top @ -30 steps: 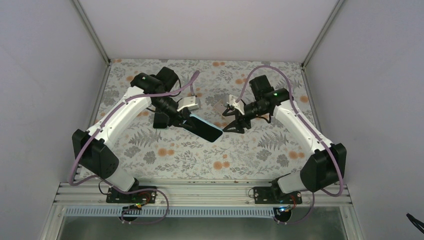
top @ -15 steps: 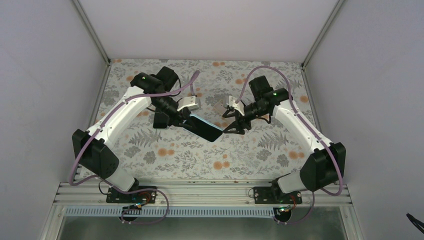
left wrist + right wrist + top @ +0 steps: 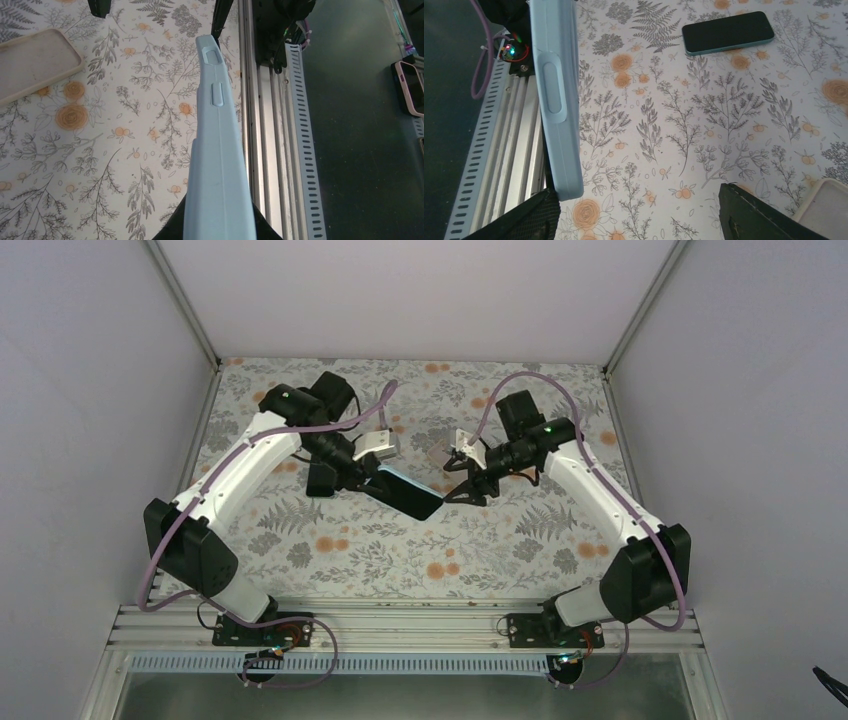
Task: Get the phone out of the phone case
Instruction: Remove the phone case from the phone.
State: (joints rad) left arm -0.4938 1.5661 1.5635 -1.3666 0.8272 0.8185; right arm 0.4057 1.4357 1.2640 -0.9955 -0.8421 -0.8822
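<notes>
Above the desk [image 3: 480, 550] centre, left end effector [image 3: 372, 480] pinches the case [image 3: 408, 492]; right end effector [image 3: 462, 492], spread, should next grip its free end.

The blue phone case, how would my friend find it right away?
Look at the middle of the flowery table. The left claw is shut on the blue phone case, right in front of the open right claw. The dark phone and the beige case lie flat on the table; this one is pale blue and held up.
</notes>
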